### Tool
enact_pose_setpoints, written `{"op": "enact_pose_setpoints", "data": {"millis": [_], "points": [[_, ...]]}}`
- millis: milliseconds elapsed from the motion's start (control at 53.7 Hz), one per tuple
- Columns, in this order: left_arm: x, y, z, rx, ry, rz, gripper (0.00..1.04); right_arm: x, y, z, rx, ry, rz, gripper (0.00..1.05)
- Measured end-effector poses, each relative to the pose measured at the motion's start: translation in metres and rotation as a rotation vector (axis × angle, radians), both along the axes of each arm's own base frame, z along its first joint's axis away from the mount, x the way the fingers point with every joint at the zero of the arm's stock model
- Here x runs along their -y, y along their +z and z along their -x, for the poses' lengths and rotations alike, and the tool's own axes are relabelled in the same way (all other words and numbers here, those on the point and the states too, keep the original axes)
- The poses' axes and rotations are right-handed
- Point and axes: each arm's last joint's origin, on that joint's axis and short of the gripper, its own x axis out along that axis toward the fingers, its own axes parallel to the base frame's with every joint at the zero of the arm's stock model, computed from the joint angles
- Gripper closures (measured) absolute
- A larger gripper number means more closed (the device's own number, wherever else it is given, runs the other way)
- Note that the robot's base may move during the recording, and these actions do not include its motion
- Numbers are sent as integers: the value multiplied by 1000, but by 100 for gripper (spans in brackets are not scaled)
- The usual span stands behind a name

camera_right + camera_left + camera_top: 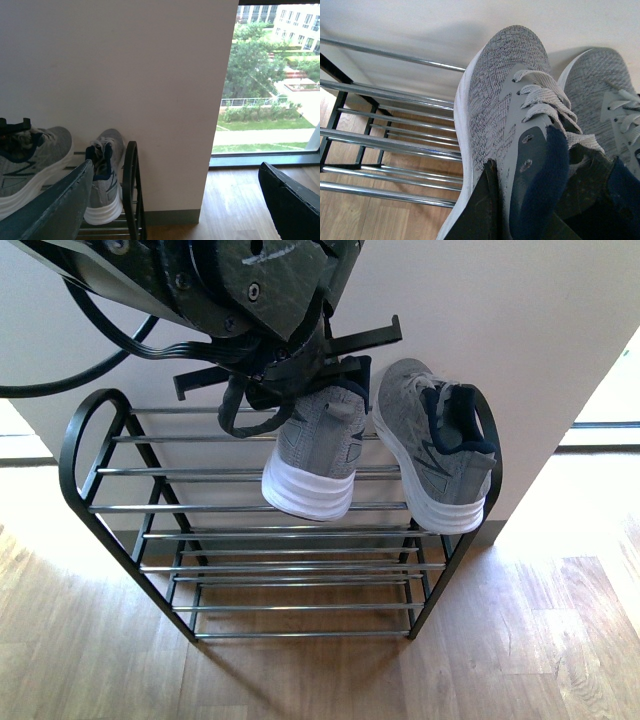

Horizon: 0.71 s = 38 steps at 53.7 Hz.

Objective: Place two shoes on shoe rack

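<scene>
The shoe rack (pixel 92 472) stands against a white wall, a black frame with chrome bars (pixel 385 145). One grey sneaker (pixel 435 450) rests at the right end of its top tier, heel toward me. My left gripper (pixel 297 390) is shut on the heel collar of the other grey sneaker (pixel 315 455), which hangs over the top bars just left of the first. In the left wrist view the gripper (pixel 535 200) clamps the held sneaker (pixel 505 100), and the resting sneaker (pixel 600 85) lies beside it. My right gripper (pixel 172 205) is open and empty, off to the rack's right, where both sneakers (pixel 30 155) (pixel 105 175) show.
The white wall (pixel 500 320) ends at a corner just right of the rack. A wooden floor (pixel 520 640) spreads in front and to the right. A large window (pixel 270 75) lies past the corner. The rack's lower tiers (pixel 300 585) hold nothing.
</scene>
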Motion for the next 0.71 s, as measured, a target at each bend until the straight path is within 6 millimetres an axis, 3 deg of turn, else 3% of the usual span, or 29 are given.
{"op": "enact_pose_setpoints", "data": {"millis": [298, 707], "points": [[5, -11, -21, -25, 16, 1, 103, 0, 0, 0, 0, 0, 0, 9], [11, -36, -34, -91, -82, 123, 103, 0, 0, 0, 0, 0, 0, 9]]}}
